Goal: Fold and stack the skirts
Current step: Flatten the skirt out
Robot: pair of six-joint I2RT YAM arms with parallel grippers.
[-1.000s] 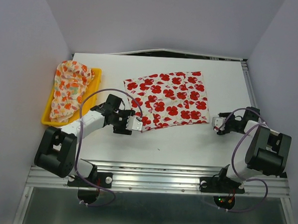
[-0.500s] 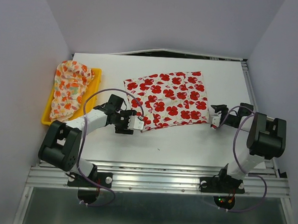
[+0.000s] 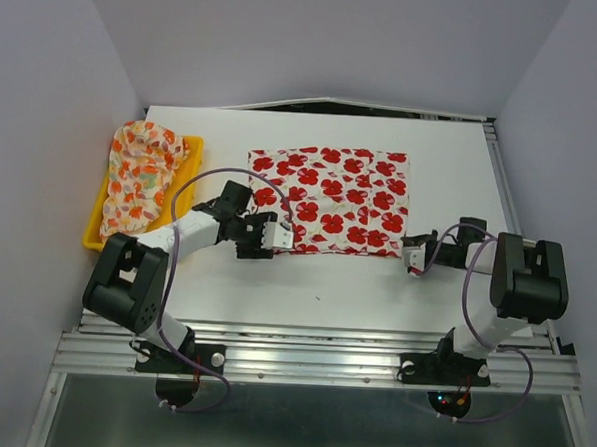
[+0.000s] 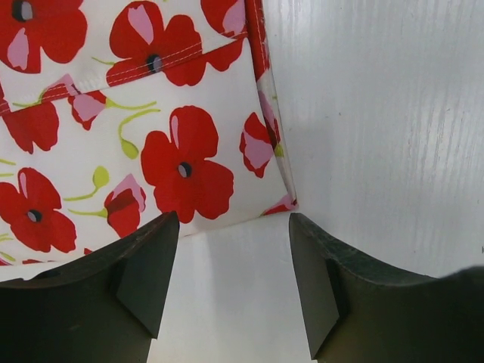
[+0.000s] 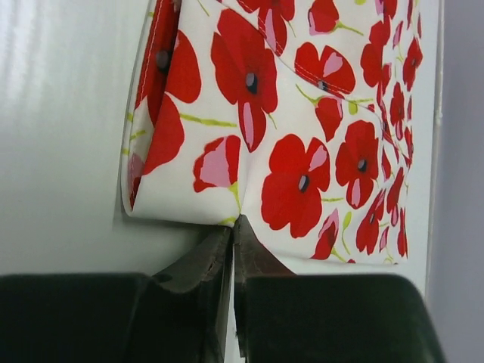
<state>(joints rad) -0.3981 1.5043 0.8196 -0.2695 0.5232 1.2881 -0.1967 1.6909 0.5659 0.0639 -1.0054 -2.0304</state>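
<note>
Before the open left end effector lies the flowered skirt; right end effector pinches its hem.

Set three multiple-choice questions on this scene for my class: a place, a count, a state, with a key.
1. Where does the orange-print skirt lie? A in the yellow tray; B on the floor; C in a drawer.
2. How many skirts are in view? A one; B two; C three.
3. How do the left gripper's jaws stand? A open; B shut on cloth; C shut, empty.
Key: 1 A, it is heaped in the yellow tray. 2 B, the red-flowered skirt lies on the table too. 3 A, bare table shows between its jaws.
</note>
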